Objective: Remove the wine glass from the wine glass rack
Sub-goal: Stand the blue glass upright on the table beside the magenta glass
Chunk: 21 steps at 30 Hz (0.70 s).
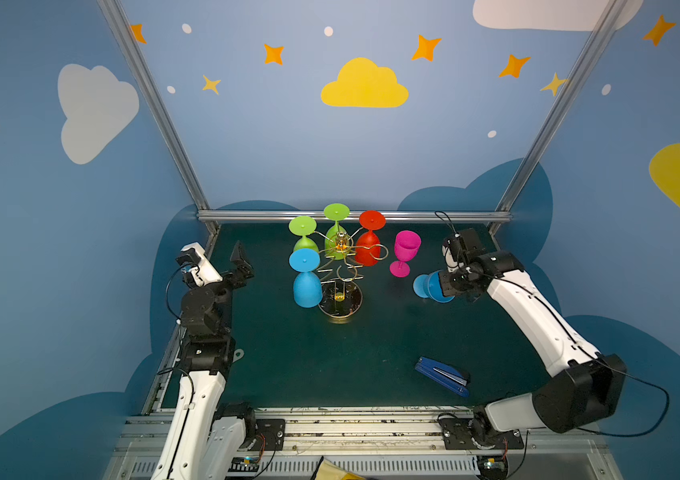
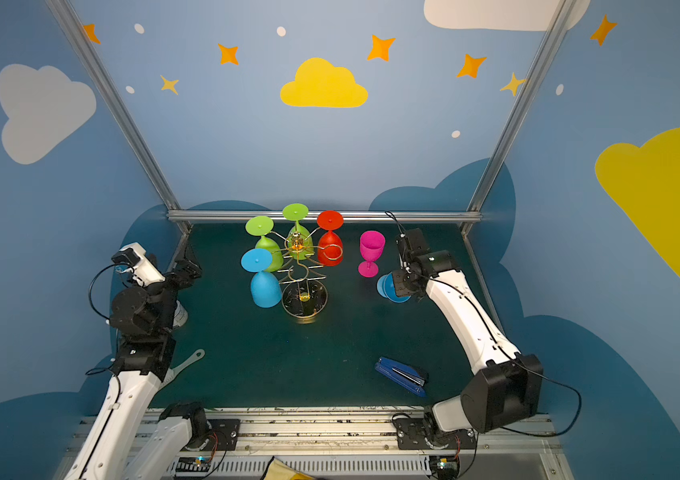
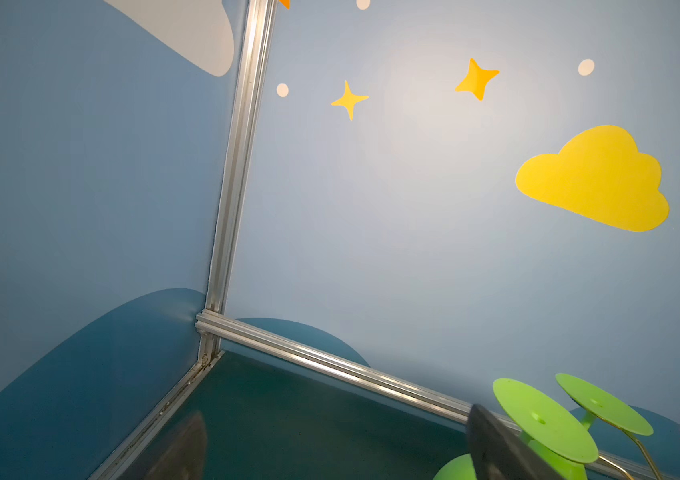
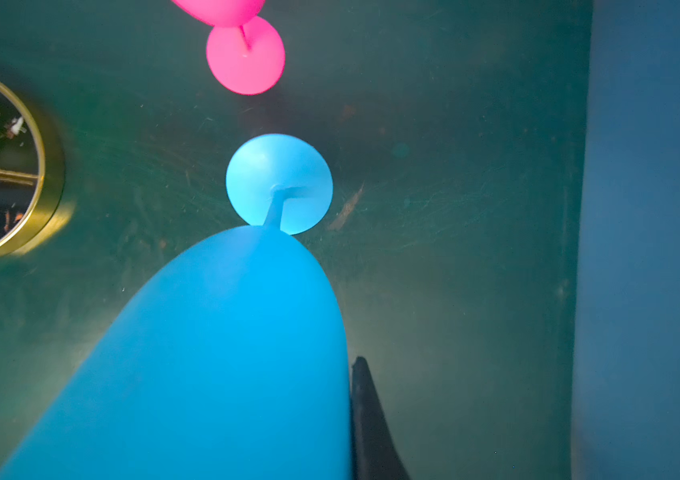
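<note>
The bowl of the blue wine glass [image 4: 221,365] fills the near part of the right wrist view. It is blurred and cut off at the frame edge, and its stem and round foot point away over the green surface [image 4: 454,208]. The right claw [image 1: 447,288] is pressed together on that bowl. Only one dark finger [image 4: 365,419] shows beside it; the other is hidden behind the glass. In both top views this glass is off the rack [image 1: 346,302], to the rack's right, tipped over with its foot toward the rack. Whether it touches the surface I cannot tell.

The rack is thin gold wire with looped arms, a zigzag stem and a round dark base rimmed in gold. Four glasses hang on it upside down:
- a left green glass [image 1: 304,243]
- a rear green glass [image 1: 336,212]
- a red glass [image 1: 367,249] on its right
- a second blue glass [image 1: 307,289] at its front left

A pink glass [image 1: 406,246] stands upright between the rack and the right claw. A blue stapler [image 1: 442,376] lies in front of the rack, to its right.

The left claw [image 1: 242,264] is spread wide, well to the rack's left. In its wrist view the fingers [image 3: 496,453] are dark blurs at the frame edge. A pale handle [image 2: 192,358] pokes out from under the left arm [image 2: 130,395]; the rest of it is hidden.
</note>
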{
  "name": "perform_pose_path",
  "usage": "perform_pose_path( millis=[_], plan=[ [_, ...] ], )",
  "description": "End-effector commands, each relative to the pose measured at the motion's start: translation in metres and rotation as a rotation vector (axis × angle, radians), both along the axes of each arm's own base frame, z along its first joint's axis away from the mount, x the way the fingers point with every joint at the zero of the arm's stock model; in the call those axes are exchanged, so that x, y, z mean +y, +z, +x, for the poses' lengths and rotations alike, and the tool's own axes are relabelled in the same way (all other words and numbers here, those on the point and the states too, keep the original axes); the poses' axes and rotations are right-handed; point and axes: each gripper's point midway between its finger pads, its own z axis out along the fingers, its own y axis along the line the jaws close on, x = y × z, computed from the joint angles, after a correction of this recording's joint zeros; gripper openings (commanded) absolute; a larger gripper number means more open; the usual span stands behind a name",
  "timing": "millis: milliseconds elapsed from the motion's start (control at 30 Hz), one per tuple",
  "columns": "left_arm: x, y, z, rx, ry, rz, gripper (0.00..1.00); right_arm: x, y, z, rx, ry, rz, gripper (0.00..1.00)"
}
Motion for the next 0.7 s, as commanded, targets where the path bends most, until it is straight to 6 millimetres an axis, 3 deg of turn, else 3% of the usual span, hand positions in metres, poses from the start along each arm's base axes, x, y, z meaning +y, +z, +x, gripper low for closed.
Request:
perform_pose_path(
  millis=[0, 333, 667],
  plan=[
    [0.003, 0.007, -0.005, -0.026, 0.014, -0.002, 0.96, -0.002, -0.002, 0.025, -0.001, -0.005, 0.031, 0.00],
    [0.005, 0.006, -0.005, -0.025, 0.018, 0.000, 0.96, -0.015, -0.013, 0.079, 0.059, -0.027, 0.020, 0.00],
    [0.006, 0.002, -0.003, -0.015, 0.015, -0.007, 0.96, -0.032, -0.035, 0.104, 0.291, -0.127, -0.074, 0.00]
  ],
)
